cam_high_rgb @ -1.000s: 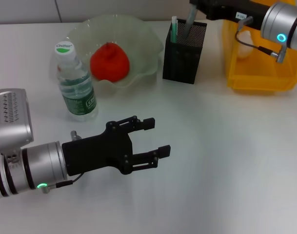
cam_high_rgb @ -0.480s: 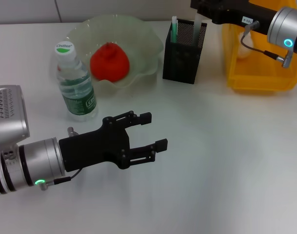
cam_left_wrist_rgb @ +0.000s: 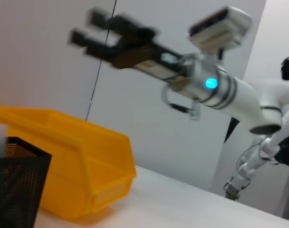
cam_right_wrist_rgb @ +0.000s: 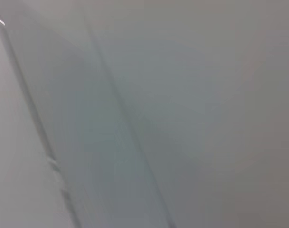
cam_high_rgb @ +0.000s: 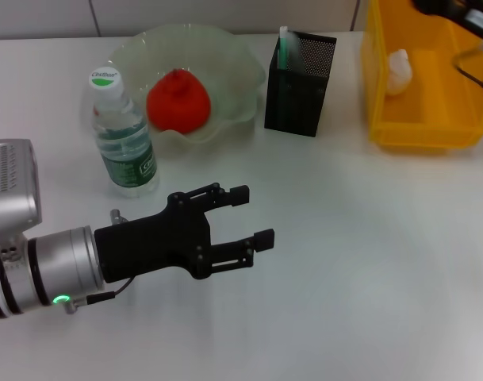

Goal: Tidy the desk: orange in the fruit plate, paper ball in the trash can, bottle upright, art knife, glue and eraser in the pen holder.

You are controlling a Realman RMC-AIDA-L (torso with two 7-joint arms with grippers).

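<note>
Now the right arm has been lifted away from the pen holder point(cam_high_rgb: 300, 82): a second ago its black gripper hung right over the mesh box at the upper middle of the head view, while only a dark sliver of that arm is seen at the upper right corner. In the left wrist view the right gripper point(cam_left_wrist_rgb: 93, 29) is seen raised high in the upper left of the frame, well above the trash can point(cam_left_wrist_rgb: 82, 175), its two fingers parted and nothing held between them. From this it may be judged that the last small item was dropped into the holder and the tidying is nearly or wholly done.

A green-and-white stick point(cam_high_rgb: 283, 44) is seen standing in the pen holder's left corner, its long axis close to vertical and its tip pointing up past the rim. The bottle point(cam_high_rgb: 122, 135) stands upright at left, cap uppermost, just beside the fruit plate point(cam_high_rgb: 233, 63), in which the orange point(cam_high_rgb: 178, 100) rests. A white paper ball point(cam_high_rgb: 398, 70) lies inside the trash can at upper right.

The left gripper point(cam_high_rgb: 251, 216) is held low over bare table in the lower left of the head view, fingers spread and empty, pointing rightward.
</note>
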